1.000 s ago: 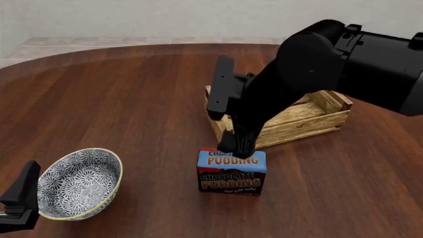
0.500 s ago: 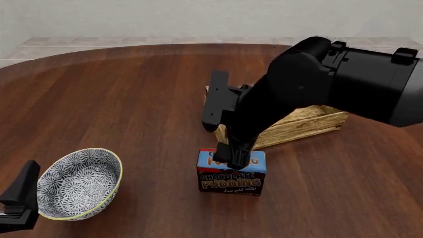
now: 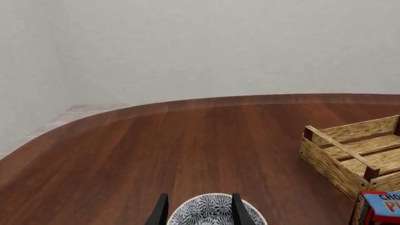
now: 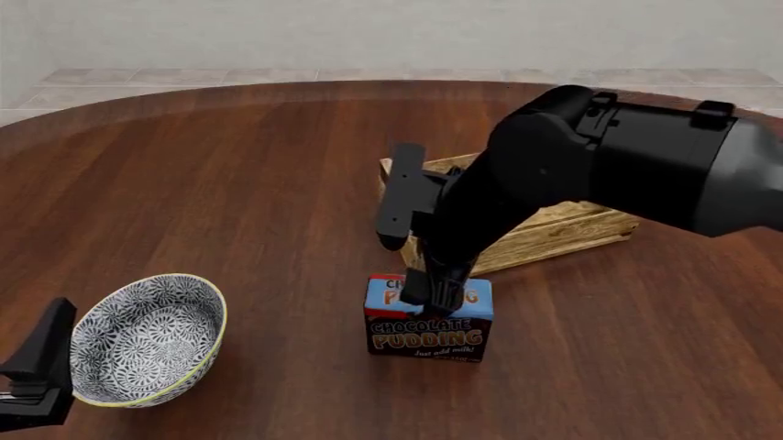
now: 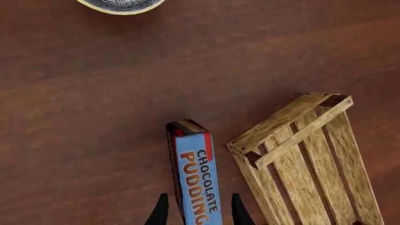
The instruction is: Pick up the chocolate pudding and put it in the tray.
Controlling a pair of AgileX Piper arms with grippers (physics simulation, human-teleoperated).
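Note:
The chocolate pudding (image 4: 428, 332) is a small box with a blue top and a dark brown front, standing upright on the table in front of the tray (image 4: 575, 229). My right gripper (image 4: 435, 291) points straight down onto the box's top. In the right wrist view the right gripper (image 5: 200, 202) is open, with one finger on each long side of the chocolate pudding (image 5: 195, 168). The slatted wooden tray (image 5: 306, 154) lies just beside the box. My left gripper (image 4: 47, 356) stays open at the near left edge, holding nothing.
A grey-white patterned bowl (image 4: 147, 337) sits at the near left, right in front of the left gripper (image 3: 198, 206). The left wrist view also takes in the bowl (image 3: 216, 212), the tray (image 3: 353, 154) and the pudding box (image 3: 382, 207). My right arm hides much of the tray in the front view.
My right arm has dropped lower and its fingers have come down over the top of the pudding box. Left arm, bowl, box and tray have stayed put.

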